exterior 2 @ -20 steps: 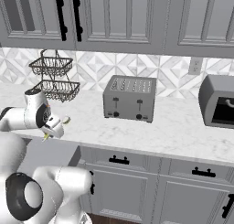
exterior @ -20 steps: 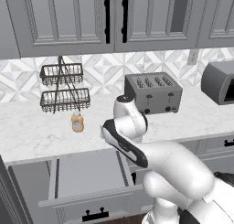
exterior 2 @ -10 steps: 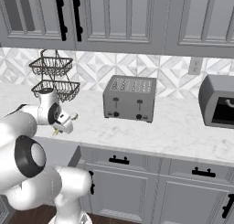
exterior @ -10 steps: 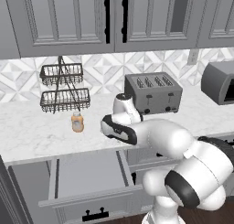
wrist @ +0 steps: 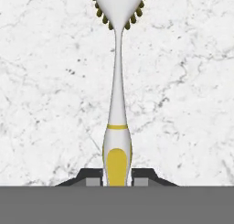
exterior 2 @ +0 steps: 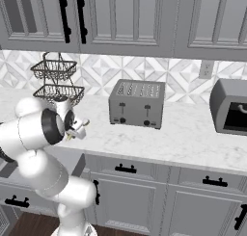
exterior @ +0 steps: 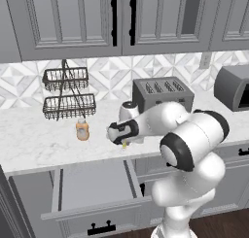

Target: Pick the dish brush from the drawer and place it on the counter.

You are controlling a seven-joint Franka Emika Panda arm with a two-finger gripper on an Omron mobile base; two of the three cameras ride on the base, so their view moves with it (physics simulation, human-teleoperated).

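**Brush held over the marble, head pointing away from the hand**

The slim white dish brush with a yellow grip patch and yellow ring (wrist: 117, 127) runs straight up the hand view, its long axis in line with the gripper (wrist: 117, 176). The handle end sits low between the two dark finger tips (wrist: 93, 176), which are clamped against it on either side; the rounded white head, edged with small olive-coloured bristle tufts, is at the top and partly cut off by the frame. The neck narrows to a thin stem between the wider grip and the head.

Behind the brush is the white marble-look countertop with faint grey veining (wrist: 50, 81). Whether the brush touches it cannot be told. In the left base view the gripper (exterior: 122, 141) is above the front part of the countertop (exterior: 29, 140), with a speck of yellow (exterior: 124, 145) showing beneath it, beside the wide grey drawer (exterior: 92, 183), which stands pulled open with a flat grey interior.

Counted on the countertop: one small squat orange bottle (exterior: 82, 130), one two-tier black wire basket stand (exterior: 66, 93), one grey four-slot toaster (exterior: 163, 93), and one dark grey rounded appliance (exterior 2: 230, 106) at the far right. There is one brush.
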